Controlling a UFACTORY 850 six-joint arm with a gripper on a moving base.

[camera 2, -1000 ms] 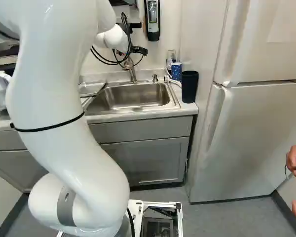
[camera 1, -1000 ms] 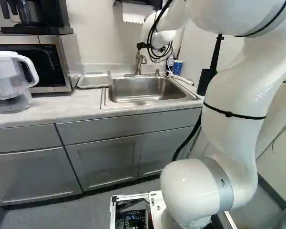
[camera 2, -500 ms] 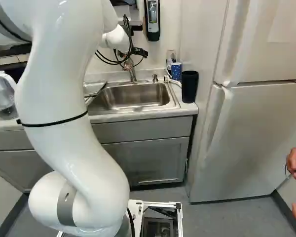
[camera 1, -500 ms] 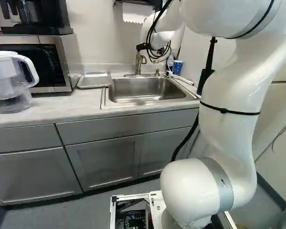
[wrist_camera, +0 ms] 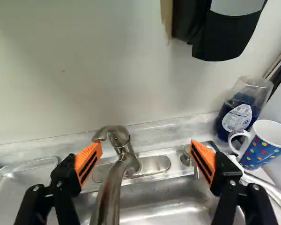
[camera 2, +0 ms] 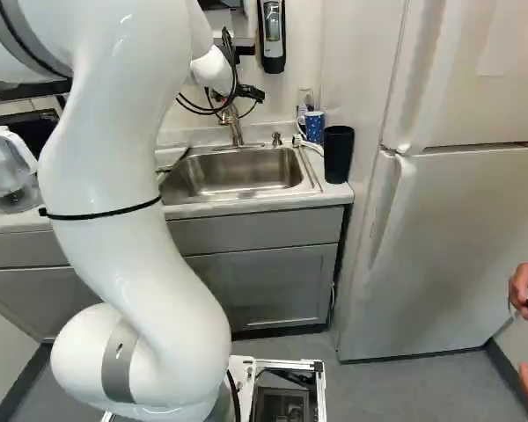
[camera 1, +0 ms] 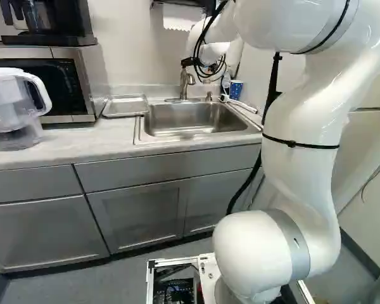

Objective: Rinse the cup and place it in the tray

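Observation:
My gripper (camera 2: 249, 93) shows in part near the faucet, in front of the wall. In the wrist view the gripper (wrist_camera: 145, 157) is wide open, with nothing held; the faucet (wrist_camera: 124, 164) stands between and beyond its orange pads. The cup, a blue mug (wrist_camera: 264, 145) with colourful dots and a white handle, is upright at the sink's corner, beyond and outside one finger; the right base view shows the same mug (camera 2: 314, 127). A metal tray (camera 1: 125, 106) lies on the counter beside the sink (camera 1: 193, 120), opposite the mug's side.
A bottle of blue liquid (wrist_camera: 239, 112) stands behind the mug, and a white brush-like handle (wrist_camera: 267, 187) lies beside it. A dark tumbler (camera 2: 338, 154) is at the counter's end. A pitcher (camera 1: 12, 107) and microwave (camera 1: 50, 79) stand left of the tray. A dispenser (wrist_camera: 225, 33) hangs above.
The upper part of my arm has shifted left in the left base view and right in the right base view. The gripper has barely moved; base, mug and tray stay put.

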